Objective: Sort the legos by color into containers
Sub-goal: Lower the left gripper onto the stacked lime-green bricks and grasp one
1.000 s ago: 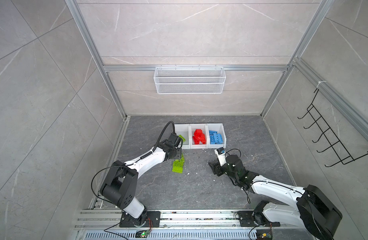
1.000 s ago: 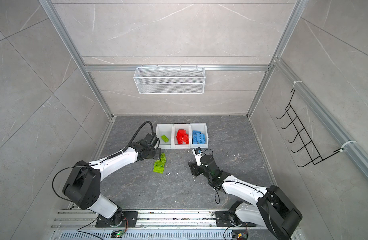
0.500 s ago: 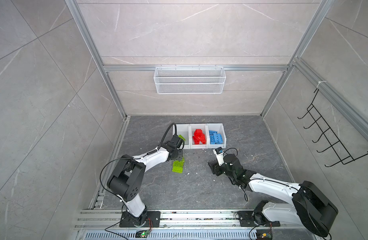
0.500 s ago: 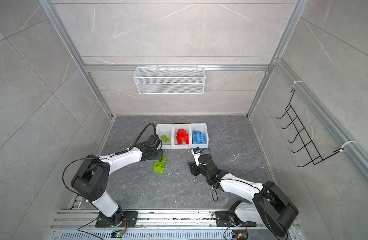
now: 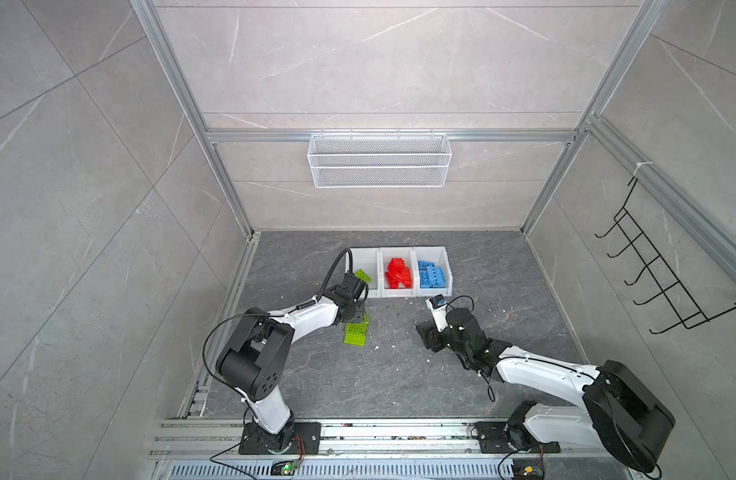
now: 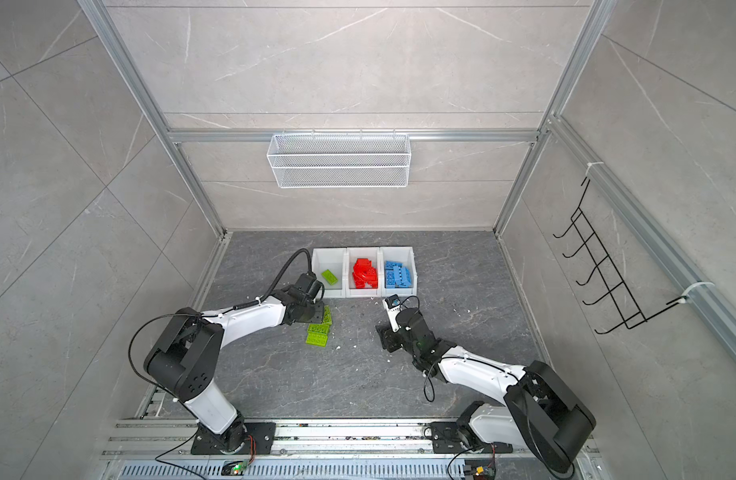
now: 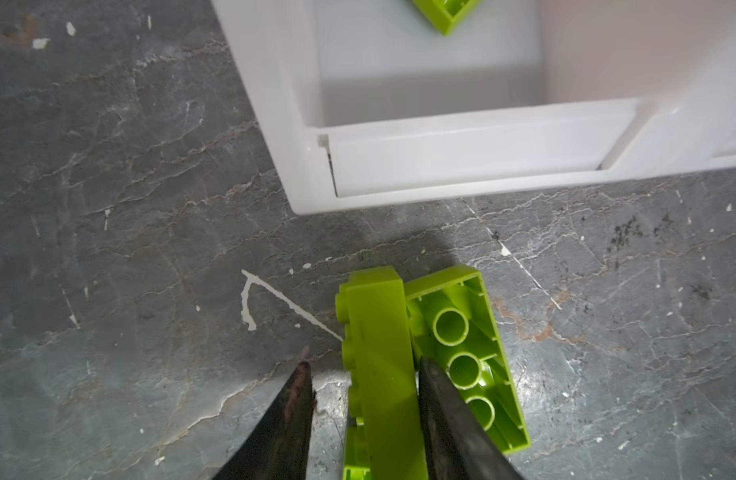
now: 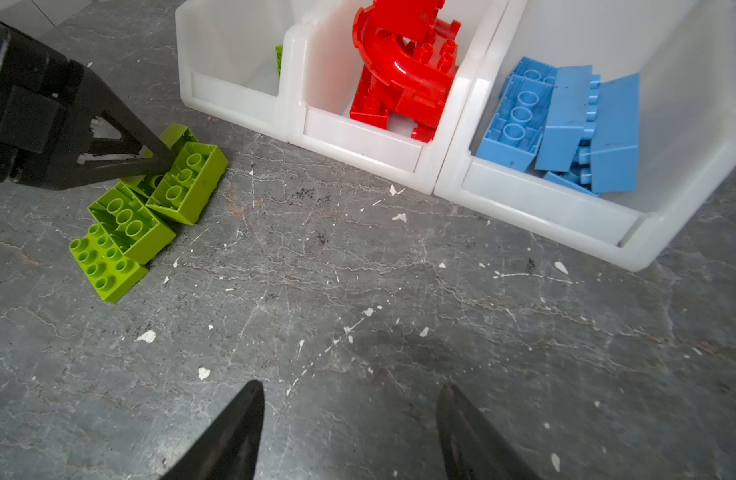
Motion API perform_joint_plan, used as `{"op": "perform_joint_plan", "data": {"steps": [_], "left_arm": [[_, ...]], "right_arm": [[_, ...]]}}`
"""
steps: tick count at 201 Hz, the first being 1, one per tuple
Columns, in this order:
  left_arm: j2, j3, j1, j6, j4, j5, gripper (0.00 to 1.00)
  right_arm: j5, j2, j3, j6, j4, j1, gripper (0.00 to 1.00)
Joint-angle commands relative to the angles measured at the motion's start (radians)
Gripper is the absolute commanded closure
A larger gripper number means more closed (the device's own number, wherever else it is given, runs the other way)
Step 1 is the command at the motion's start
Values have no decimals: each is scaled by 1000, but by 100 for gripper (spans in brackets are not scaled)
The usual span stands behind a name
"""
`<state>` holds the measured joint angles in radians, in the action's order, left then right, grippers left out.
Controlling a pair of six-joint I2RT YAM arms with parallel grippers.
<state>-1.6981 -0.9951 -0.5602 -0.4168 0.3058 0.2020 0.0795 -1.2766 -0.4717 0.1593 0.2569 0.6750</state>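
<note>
A lime green brick (image 7: pixel 378 374) stands on its long side on the grey floor (image 8: pixel 358 270), in a small cluster of green bricks (image 5: pixel 355 330) that lies at about 6 o'clock from the left bin (image 7: pixel 441 158), just in front of its low lip. An upside-down brick (image 7: pixel 461 345) leans against it. The left gripper (image 7: pixel 364 363) straddles the standing brick: one finger touches its smooth face, the other sits a little apart from the studded side, so the jaws are not clamped. One green brick (image 6: pixel 329 276) already lies in the left bin. The middle bin (image 5: pixel 395 293) holds the red bricks (image 5: pixel 398 273) and the right bin (image 5: pixel 434 292) the blue bricks (image 5: pixel 431 275). The right gripper (image 8: pixel 350 386) hangs released and empty over bare floor, at about 6 o'clock from the right bin. The step in hand appears to be picking up a green brick, with red and blue apparently finished. The next move calls for pinching firmly without dragging the neighbour, lifting, and carrying toward 12 o'clock over the lip.
</note>
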Motion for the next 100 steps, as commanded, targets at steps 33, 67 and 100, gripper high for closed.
{"op": "perform_joint_plan", "data": {"steps": [33, 67, 100], "left_arm": [[-18, 2, 12, -9, -26, 3, 57], [-26, 7, 16, -15, -43, -23, 66], [4, 19, 16, -19, -48, -27, 73]], "right_arm": [[11, -13, -30, -20, -18, 9, 32], [9, -14, -30, -20, -19, 9, 32], [10, -17, -31, -21, -19, 9, 32]]}}
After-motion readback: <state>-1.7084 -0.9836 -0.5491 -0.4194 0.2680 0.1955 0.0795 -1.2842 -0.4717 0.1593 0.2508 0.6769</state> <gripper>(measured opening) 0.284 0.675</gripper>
